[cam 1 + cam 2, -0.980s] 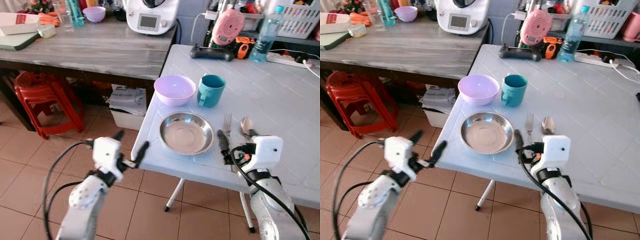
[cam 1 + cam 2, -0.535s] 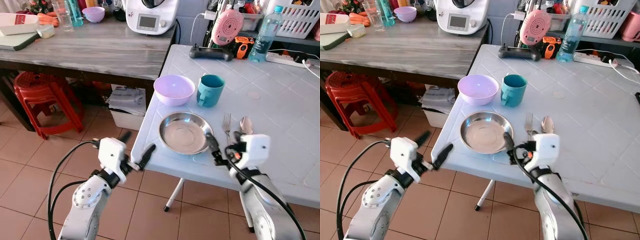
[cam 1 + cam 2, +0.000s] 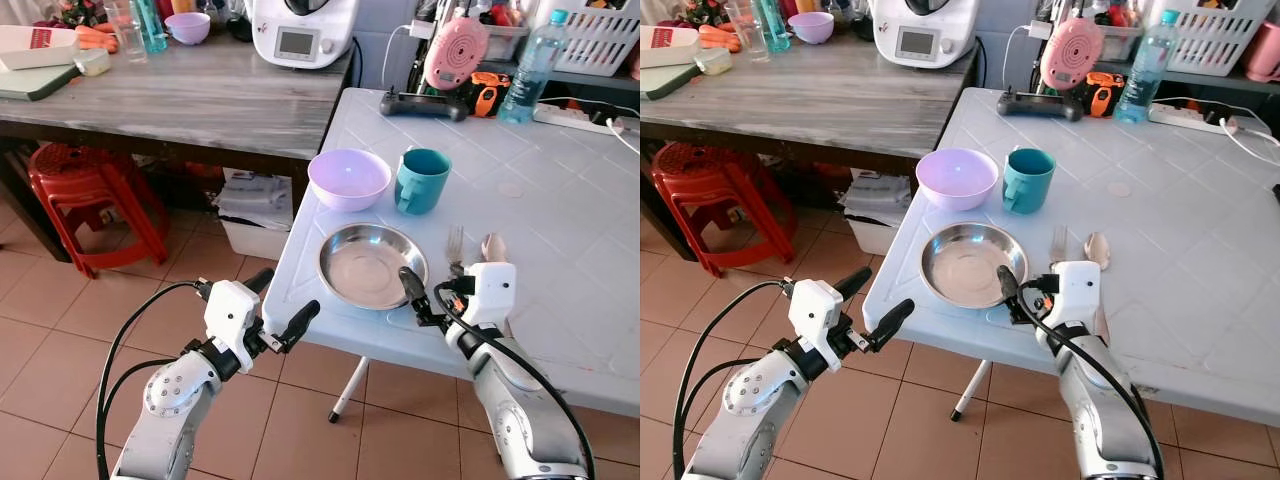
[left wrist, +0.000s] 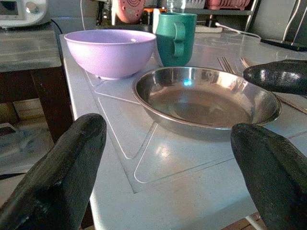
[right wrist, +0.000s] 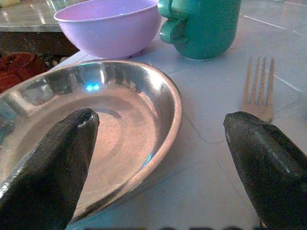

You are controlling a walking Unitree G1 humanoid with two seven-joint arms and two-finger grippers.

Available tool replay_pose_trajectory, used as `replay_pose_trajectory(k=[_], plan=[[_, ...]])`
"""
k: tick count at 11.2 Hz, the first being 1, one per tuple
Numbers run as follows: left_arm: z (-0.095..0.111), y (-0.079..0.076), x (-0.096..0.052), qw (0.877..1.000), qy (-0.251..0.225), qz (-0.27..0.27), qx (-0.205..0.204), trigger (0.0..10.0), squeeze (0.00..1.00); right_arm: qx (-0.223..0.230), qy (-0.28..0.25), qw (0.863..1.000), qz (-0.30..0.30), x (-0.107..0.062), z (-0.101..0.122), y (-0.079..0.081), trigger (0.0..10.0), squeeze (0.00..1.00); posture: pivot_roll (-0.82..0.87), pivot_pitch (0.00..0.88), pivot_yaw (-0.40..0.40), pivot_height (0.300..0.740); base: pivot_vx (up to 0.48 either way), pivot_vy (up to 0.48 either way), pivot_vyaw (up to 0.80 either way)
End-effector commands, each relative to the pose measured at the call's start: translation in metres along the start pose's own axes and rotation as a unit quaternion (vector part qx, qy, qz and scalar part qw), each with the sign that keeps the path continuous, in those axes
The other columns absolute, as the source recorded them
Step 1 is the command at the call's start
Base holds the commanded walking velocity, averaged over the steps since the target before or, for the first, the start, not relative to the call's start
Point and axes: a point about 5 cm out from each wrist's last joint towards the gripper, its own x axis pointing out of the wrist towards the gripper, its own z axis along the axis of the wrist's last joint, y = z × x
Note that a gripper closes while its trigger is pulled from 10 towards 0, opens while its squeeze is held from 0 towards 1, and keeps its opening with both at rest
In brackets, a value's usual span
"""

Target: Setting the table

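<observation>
A steel plate (image 3: 372, 265) lies near the front edge of the white table (image 3: 560, 230). Behind it stand a lilac bowl (image 3: 349, 179) and a teal mug (image 3: 422, 181). A fork (image 3: 455, 245) and a spoon (image 3: 493, 247) lie right of the plate. My right gripper (image 3: 440, 290) is open and low over the table; in the right wrist view one finger (image 5: 57, 163) sits over the plate's right rim and the other (image 5: 268, 158) beside the fork (image 5: 259, 88). My left gripper (image 3: 284, 297) is open and empty, just off the table's front left edge, facing the plate (image 4: 206, 98).
A grey wooden counter (image 3: 180, 95) with a white appliance (image 3: 300, 30) stands to the left. A red stool (image 3: 85, 195) and a box (image 3: 255, 215) sit beneath it. A water bottle (image 3: 530, 70), a controller (image 3: 425, 103) and a basket (image 3: 600, 35) are at the table's far side.
My right gripper has slid left from beside the fork to the plate's right rim. My left gripper has come forward and right, closer to the table's edge.
</observation>
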Motion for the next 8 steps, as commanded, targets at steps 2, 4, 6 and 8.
replay_pose_trajectory(k=[2, 4, 6, 8], plan=[[0.0, 0.0, 0.001, 1.0, 0.008, -0.012, 0.01, 10.0, 0.0, 0.005, 0.001, 1.0, -0.006, 0.004, 0.0, -0.001, 10.0, 0.0, 0.03, 0.103, 0.002, 0.74, 0.0, 0.0, 0.0], [0.0, 0.0, 0.001, 1.0, 0.008, -0.013, 0.013, 10.0, 0.0, -0.01, -0.004, 1.0, -0.003, 0.006, 0.006, 0.002, 10.0, 0.0, 0.03, 0.108, 0.006, 0.74, 0.0, 0.0, 0.0], [0.0, 0.001, 0.001, 1.0, 0.007, -0.012, 0.014, 10.0, 0.0, -0.023, -0.013, 1.0, -0.005, 0.006, 0.01, 0.003, 10.0, 0.0, 0.03, 0.108, 0.007, 0.74, 0.0, 0.0, 0.0], [0.0, 0.0, 0.004, 1.0, 0.006, -0.01, 0.015, 10.0, 0.0, -0.031, -0.031, 0.999, 0.008, 0.008, 0.015, 0.003, 10.0, 0.0, 0.03, 0.106, 0.008, 0.74, 0.0, 0.0, 0.0]])
